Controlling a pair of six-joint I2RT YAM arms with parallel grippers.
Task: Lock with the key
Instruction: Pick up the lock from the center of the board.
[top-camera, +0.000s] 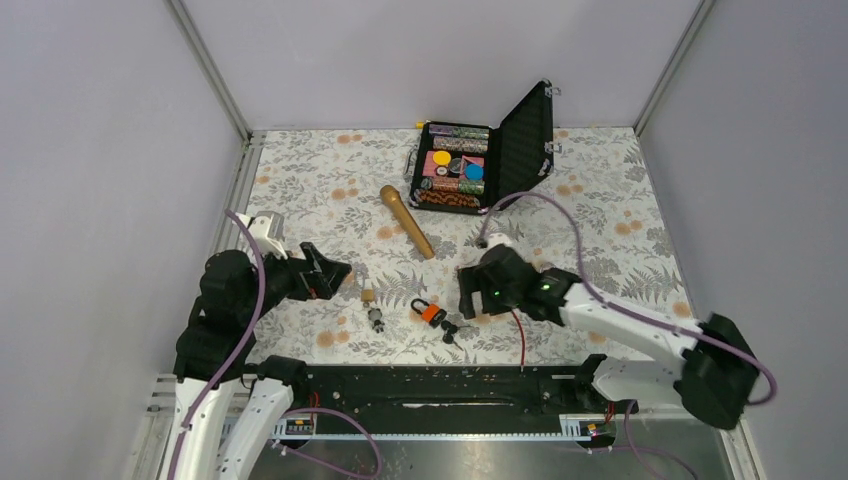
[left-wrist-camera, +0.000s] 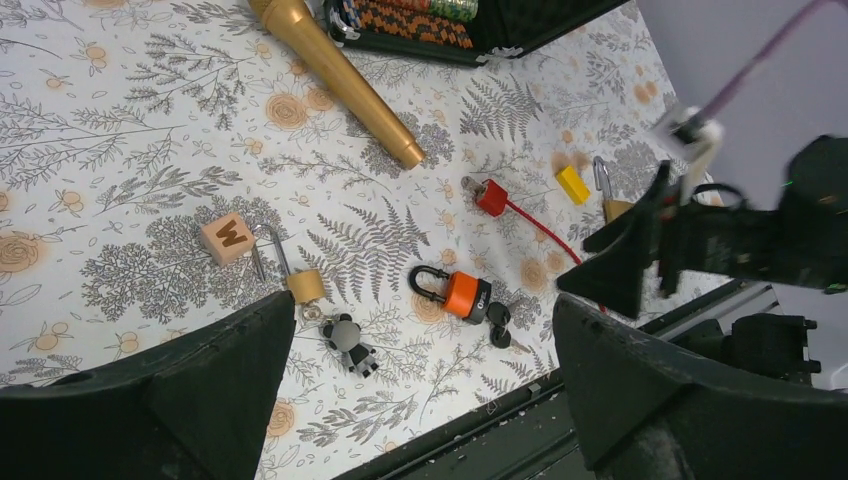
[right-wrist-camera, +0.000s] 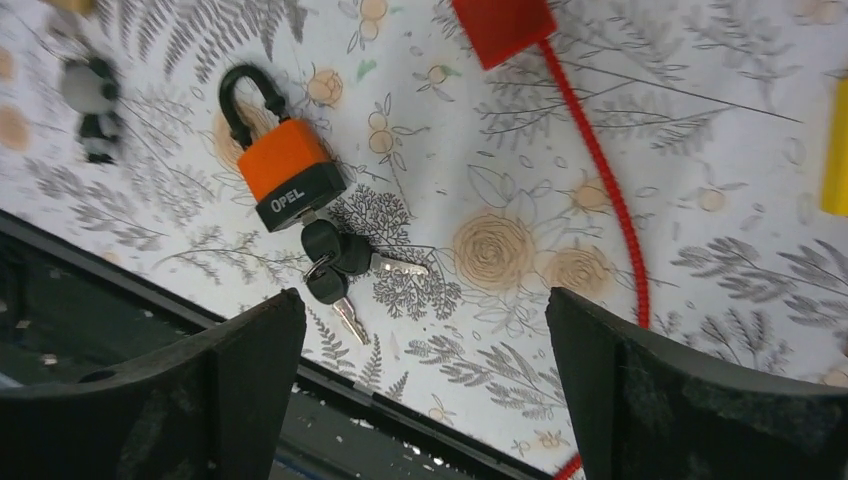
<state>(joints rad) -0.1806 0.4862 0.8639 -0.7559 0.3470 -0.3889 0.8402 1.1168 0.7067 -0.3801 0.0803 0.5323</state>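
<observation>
Right gripper (right-wrist-camera: 425, 315) hovered wide open and empty over the orange padlock (right-wrist-camera: 285, 175) and keys (right-wrist-camera: 335, 262), likely lining up a key grasp; left gripper (top-camera: 338, 278) also open, empty.

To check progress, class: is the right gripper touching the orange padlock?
Apart. In the right wrist view, the open right gripper hangs clear of the orange padlock, cloth showing between.

Orange padlock (right-wrist-camera: 290, 175) — bunch of keys (right-wrist-camera: 335, 258) at its base
</observation>
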